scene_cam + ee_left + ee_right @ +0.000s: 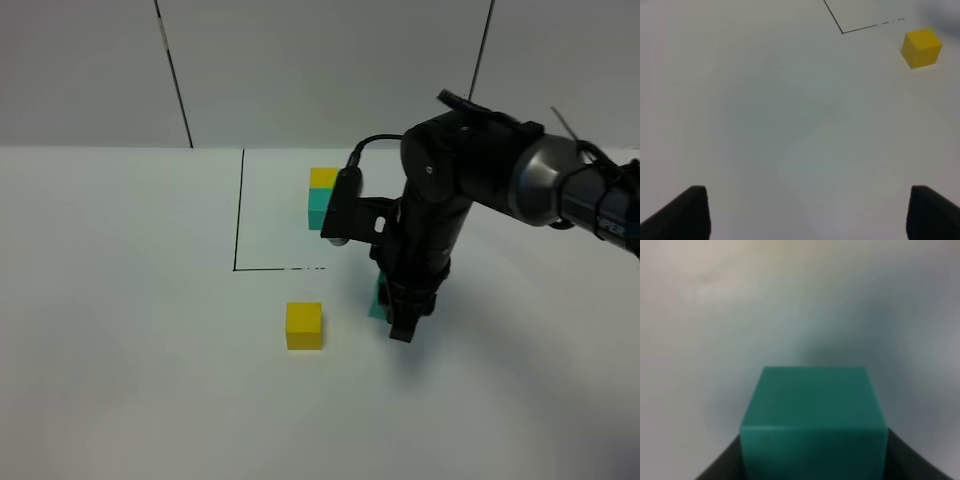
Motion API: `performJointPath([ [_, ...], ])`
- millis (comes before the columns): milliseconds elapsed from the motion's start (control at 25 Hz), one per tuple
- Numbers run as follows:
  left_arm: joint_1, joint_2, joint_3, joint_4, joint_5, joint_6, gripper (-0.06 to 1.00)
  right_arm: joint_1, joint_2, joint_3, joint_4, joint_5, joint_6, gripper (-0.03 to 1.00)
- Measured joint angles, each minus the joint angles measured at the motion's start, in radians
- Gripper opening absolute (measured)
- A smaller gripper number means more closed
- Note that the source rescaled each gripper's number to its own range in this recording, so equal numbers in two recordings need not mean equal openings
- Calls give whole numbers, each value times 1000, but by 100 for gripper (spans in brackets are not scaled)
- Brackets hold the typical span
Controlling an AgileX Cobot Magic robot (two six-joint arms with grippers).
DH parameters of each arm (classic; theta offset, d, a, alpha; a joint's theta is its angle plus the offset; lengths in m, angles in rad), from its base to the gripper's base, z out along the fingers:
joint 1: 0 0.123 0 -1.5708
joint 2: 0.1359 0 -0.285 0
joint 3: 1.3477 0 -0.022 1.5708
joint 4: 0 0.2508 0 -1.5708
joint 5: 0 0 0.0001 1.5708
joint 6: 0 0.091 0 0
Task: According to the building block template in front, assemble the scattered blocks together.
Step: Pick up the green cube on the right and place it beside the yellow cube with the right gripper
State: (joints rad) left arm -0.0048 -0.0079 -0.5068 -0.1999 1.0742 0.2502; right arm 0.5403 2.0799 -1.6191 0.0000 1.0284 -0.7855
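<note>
The building block template, a yellow cube (pixel 323 178) joined to a teal cube (pixel 318 208), stands at the back inside a thin black outline (pixel 240 210). Of the scattered blocks, the yellow cube (pixel 304 326) (pixel 921 48) sits alone in front of the outline. The teal cube (pixel 377 299) (pixel 814 415) is to its right, mostly hidden behind my right gripper (pixel 402 325), which is shut on it. In the right wrist view this cube fills the space between the dark fingers (pixel 720 467). My left gripper (pixel 807 210) is open over bare table, holding nothing, with the yellow cube far off.
The white table (pixel 120 350) spreads wide on the left and front. The right arm's black body (pixel 440 200) leans over the middle right, close to the template. A grey panelled wall (pixel 90 70) stands behind.
</note>
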Motion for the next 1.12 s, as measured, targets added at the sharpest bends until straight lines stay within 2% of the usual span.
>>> performJointPath([
  [240,0,0,0,0,0,0,70,31,117,-107,-8,40,-35,1],
  [680,0,0,0,0,0,0,70,39,198,-137,0,16,-49,1],
  [920,0,0,0,0,0,0,70,44,244,-209,0,69,-48,1],
  [1120,0,0,0,0,0,0,70,55,258,-217,-17,69,-48,1],
])
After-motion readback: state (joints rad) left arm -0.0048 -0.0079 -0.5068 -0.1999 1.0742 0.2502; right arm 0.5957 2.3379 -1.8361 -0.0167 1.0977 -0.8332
